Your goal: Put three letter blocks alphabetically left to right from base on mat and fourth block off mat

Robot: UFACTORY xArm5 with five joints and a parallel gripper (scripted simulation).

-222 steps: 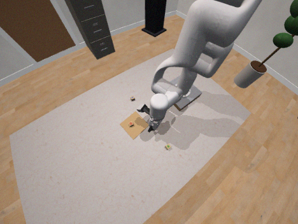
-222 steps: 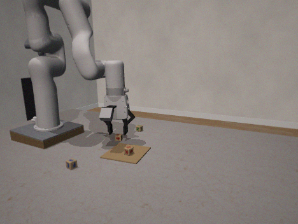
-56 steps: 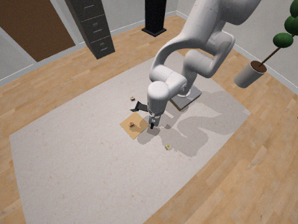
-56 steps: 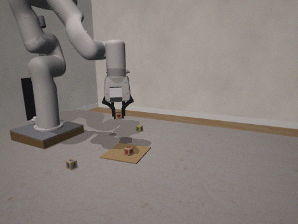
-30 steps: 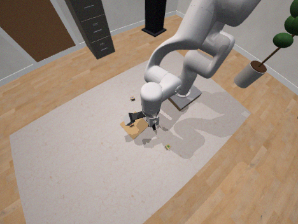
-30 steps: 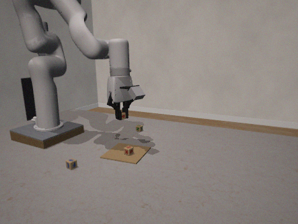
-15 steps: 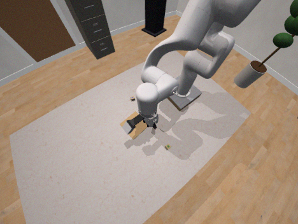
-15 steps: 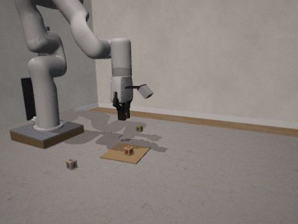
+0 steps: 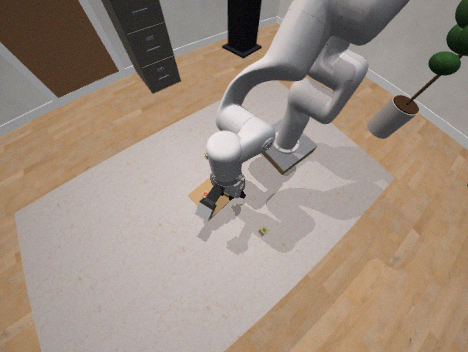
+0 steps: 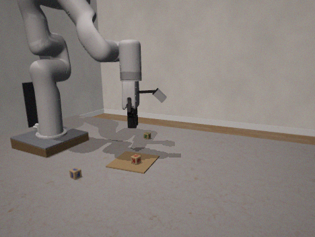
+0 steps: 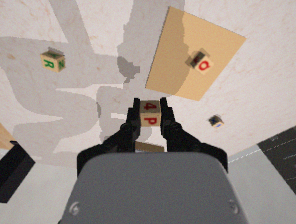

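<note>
From above, left to right on the pale speckled rug (image 9: 125, 260) (image 10: 202, 202) (image 11: 110, 20): the flat tan mat (image 9: 195, 195) (image 10: 118, 165) (image 11: 167, 55), partly covered, bears a wooden block with a red Q (image 9: 205, 194) (image 10: 136, 159) (image 11: 202, 63). Toward the upper-left edge, the arm nearly hides a blue-marked wooden block (image 9: 206, 156) (image 10: 75, 174) (image 11: 216, 121). The black-fingered gripper (image 9: 235, 195) (image 10: 132, 125) (image 11: 150, 105) points down, clamped on a red-lettered P block (image 11: 150, 114). Toward the lower-right edge sits a green-lettered wooden block (image 9: 264, 230) (image 10: 147, 135) (image 11: 52, 61).
</note>
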